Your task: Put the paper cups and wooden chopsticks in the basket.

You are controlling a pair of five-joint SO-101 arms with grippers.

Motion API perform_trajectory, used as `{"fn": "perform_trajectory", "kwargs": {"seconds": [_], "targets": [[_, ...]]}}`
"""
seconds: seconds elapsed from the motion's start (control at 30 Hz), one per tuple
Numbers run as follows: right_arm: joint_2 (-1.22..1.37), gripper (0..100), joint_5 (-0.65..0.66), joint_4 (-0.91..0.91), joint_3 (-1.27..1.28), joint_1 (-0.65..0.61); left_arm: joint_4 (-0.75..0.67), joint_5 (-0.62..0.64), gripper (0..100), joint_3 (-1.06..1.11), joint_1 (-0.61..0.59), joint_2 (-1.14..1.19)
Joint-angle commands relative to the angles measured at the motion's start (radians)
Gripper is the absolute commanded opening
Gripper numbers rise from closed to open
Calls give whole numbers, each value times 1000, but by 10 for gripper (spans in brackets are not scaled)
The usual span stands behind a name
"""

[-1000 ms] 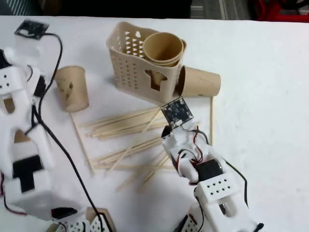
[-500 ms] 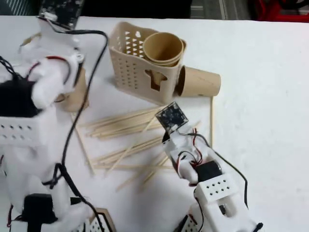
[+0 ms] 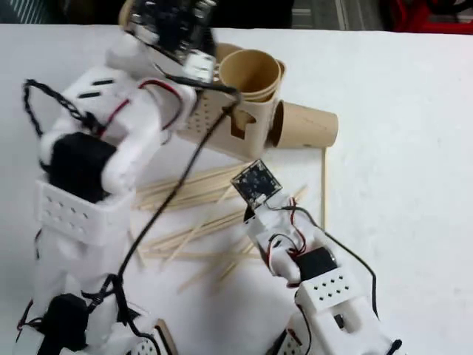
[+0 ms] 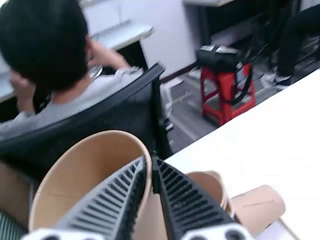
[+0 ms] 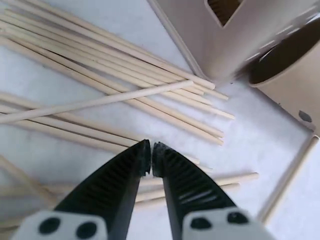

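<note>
Since we judge the paper cup light and crushable, left gripper pinches its rim wall; right gripper jaws closed, empty, above thin wooden chopsticks.

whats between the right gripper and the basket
In the right wrist view, a spread of wooden chopsticks lies flat across the stretch between the right gripper and the foot of the basket.

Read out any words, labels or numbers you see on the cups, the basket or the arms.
None can be read. The brown paper cups and the beige perforated plastic basket bear no print; the small dark circuit board on the right arm's wrist has marks too small to read.
</note>
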Motion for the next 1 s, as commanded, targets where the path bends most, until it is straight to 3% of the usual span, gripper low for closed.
{"fn": "perform_trajectory", "kwargs": {"seconds": [0.0, 0.33, 0.97], "targets": [[-19, 25, 11, -16, -9, -5, -83, 9, 23, -40, 61, 62], [-19, 25, 11, -18, -9, -4, -207, 2, 23, -40, 96, 236], [-19, 25, 11, -18, -9, -2, -239, 0, 23, -40, 111, 332]]}}
